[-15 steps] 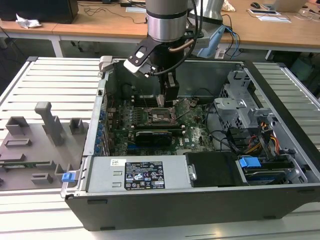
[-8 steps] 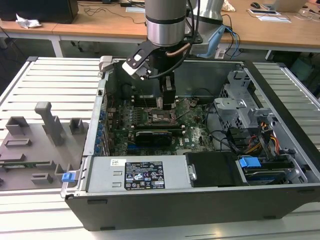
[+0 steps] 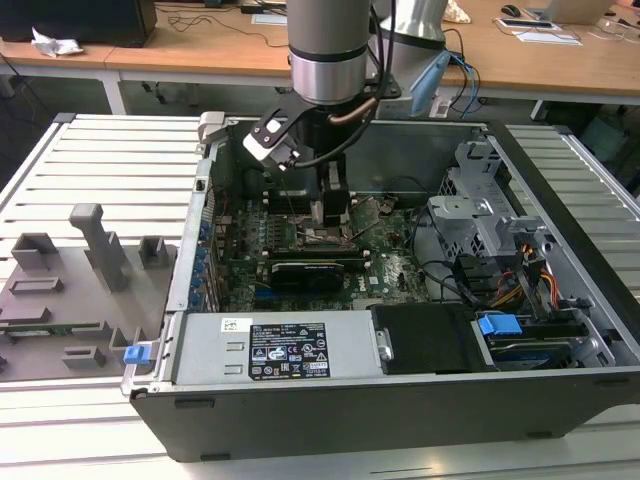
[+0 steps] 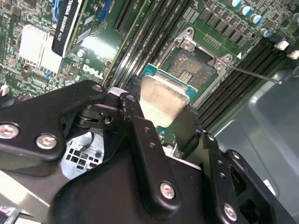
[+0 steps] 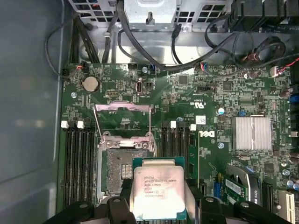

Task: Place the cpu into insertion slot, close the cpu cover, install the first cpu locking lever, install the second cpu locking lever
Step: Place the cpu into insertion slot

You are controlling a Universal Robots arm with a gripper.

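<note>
My gripper (image 4: 163, 112) grips the cpu (image 5: 159, 191) by its edges, with the uncovered insertion slot (image 5: 117, 168) just beyond its fingertips

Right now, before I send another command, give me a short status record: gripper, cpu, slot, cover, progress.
gripper: shut on the cpu, down inside the computer case over the green circuit board
cpu: metal top facing up, gripped by two opposite edges, not seated
insertion slot: empty, contact field exposed; in the first wrist view the cpu overlaps one side of it
cpu cover: open, swung back off the slot
progress: cover open and cpu picked up, seating still to do
</note>
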